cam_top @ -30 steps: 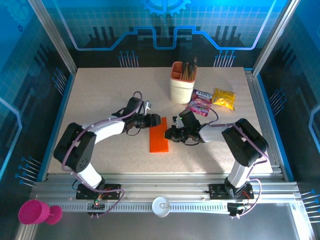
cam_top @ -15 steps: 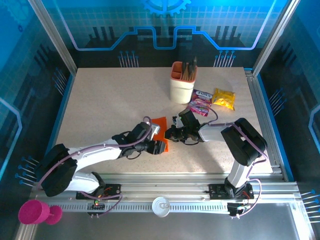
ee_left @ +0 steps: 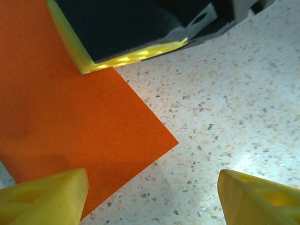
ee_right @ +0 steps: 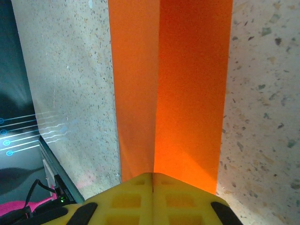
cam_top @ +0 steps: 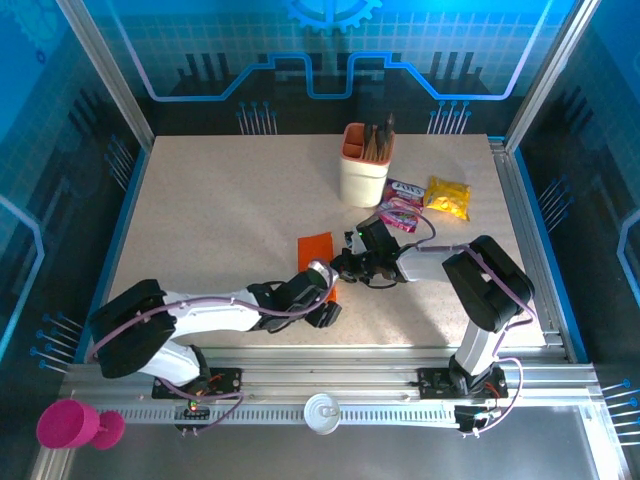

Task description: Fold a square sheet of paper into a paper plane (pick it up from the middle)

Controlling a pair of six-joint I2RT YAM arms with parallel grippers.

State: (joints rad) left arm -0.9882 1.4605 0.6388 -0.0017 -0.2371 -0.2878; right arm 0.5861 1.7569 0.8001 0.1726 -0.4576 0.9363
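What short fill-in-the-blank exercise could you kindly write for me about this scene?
1. The sheet of paper on the table is coloured ____.
2. The left pincer, near one corner of the sheet, is ____.
3. The right pincer, its tip at the sheet's crease, is ____.
4. In the top view, the yellow snack packet lies to the ____ of the pen cup.
Missing words: orange; open; shut; right.
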